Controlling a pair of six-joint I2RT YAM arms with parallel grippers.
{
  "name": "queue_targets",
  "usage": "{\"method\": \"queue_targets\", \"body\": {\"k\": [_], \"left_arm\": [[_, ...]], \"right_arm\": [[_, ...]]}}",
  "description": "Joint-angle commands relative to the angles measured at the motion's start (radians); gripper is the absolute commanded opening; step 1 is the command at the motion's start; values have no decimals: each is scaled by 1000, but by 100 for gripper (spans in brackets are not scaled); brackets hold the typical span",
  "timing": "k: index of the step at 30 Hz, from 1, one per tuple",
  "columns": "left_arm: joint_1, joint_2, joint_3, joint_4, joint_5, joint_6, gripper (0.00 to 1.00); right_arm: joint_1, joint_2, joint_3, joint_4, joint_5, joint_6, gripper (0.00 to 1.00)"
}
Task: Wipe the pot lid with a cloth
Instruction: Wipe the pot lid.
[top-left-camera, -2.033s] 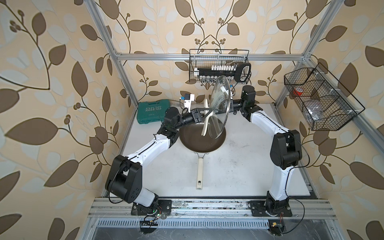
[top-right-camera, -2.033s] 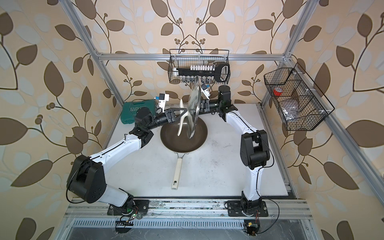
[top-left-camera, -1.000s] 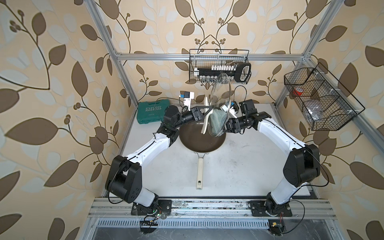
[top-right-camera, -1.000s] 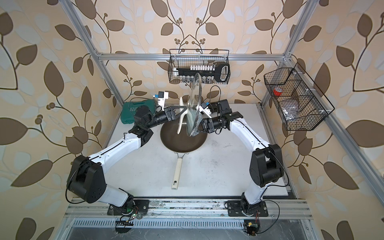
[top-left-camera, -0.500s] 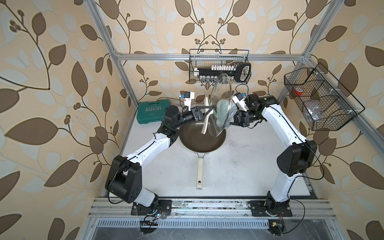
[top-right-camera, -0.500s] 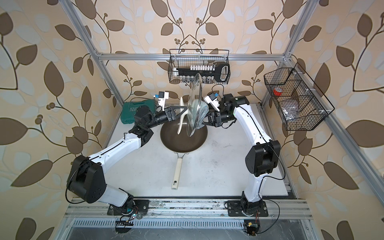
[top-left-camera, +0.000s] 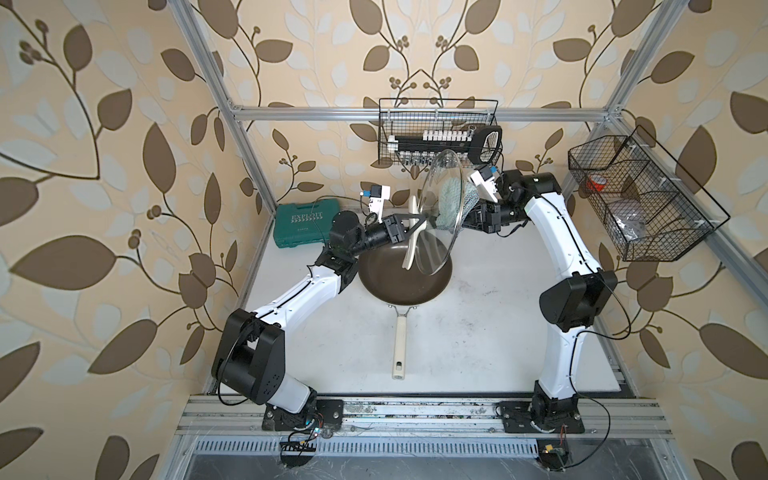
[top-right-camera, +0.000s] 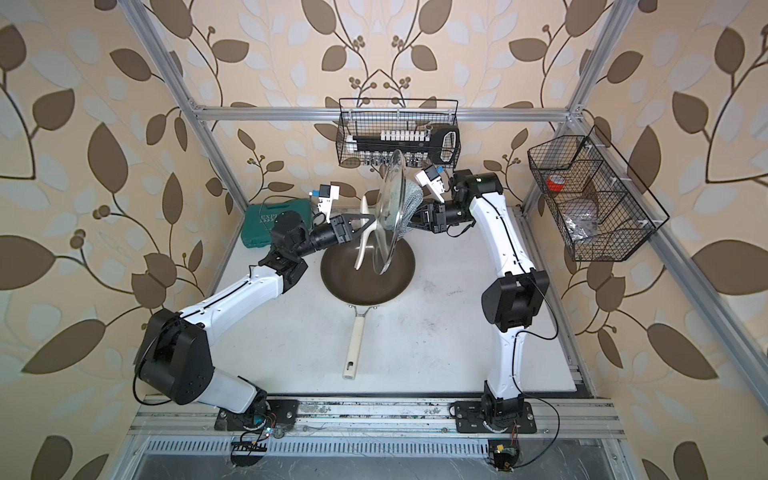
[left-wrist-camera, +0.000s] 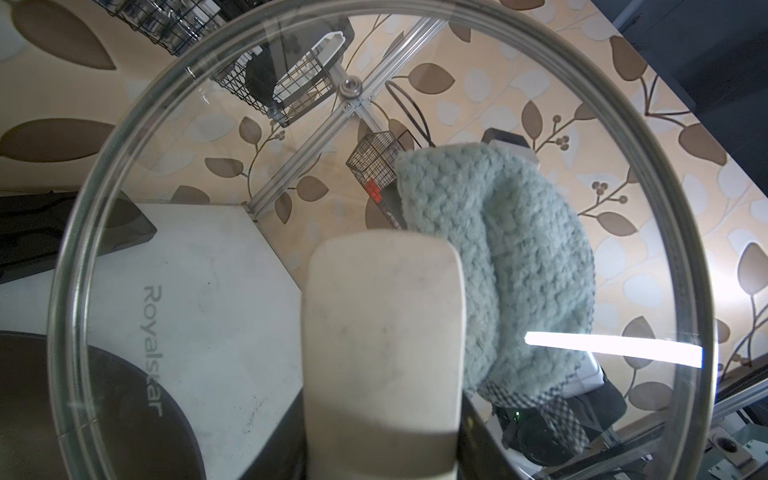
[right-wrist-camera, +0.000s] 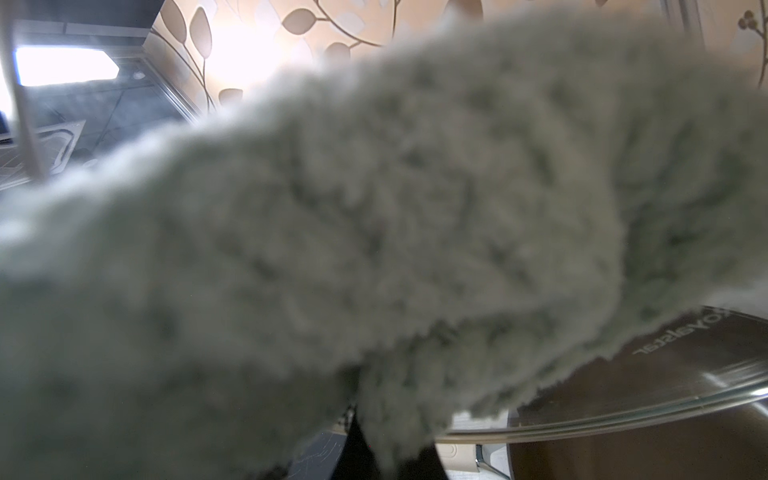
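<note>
I find the left gripper (top-left-camera: 413, 226) clamped on the handle of the pot lid (top-left-camera: 436, 249), which stands on edge above the frying pan (top-left-camera: 399, 286). The right gripper (top-left-camera: 468, 214) is closed on the cloth (top-left-camera: 452, 195), which lies against the glass on the side away from the handle.

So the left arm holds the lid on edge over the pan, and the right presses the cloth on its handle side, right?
Wrong side: the cloth presses the pot lid opposite its handle, seen behind the glass in the left wrist view.
</note>
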Motion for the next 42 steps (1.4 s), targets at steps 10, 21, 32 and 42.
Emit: {"method": "queue_targets", "body": {"k": [10, 21, 32, 42], "left_arm": [[-47, 1, 72, 253, 7, 18, 0], [-58, -25, 73, 257, 7, 19, 0], [-58, -115, 76, 200, 4, 56, 0], [-58, -141, 91, 186, -2, 77, 0]], "right_arm": [[1, 80, 85, 131, -85, 313, 0], [5, -126, -507, 1605, 71, 1412, 0], [38, -36, -522, 1702, 95, 1478, 0], [109, -86, -651, 1531, 117, 1266, 0]]}}
